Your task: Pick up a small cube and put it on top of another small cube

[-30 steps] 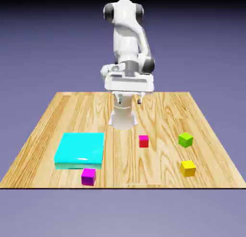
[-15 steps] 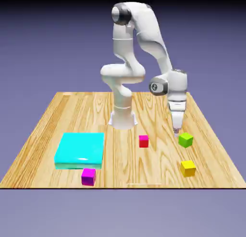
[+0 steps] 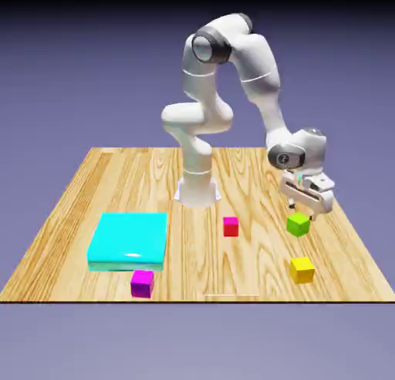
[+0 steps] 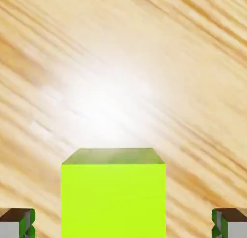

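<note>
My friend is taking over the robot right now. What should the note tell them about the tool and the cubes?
Tool: open and empty, just above the lime-green cube. In the hand view the cube sits between the two fingertips, with clear gaps on both sides.
Cubes: the lime-green one is on the table, toward the exterior view's right. The magenta-purple cube sits near the front edge, toward the exterior view's left, just in front of the cyan block.
Done: tool lined up over the green cube.
Left: lower, close, lift, carry it across, set it on the magenta-purple cube, let go.
</note>
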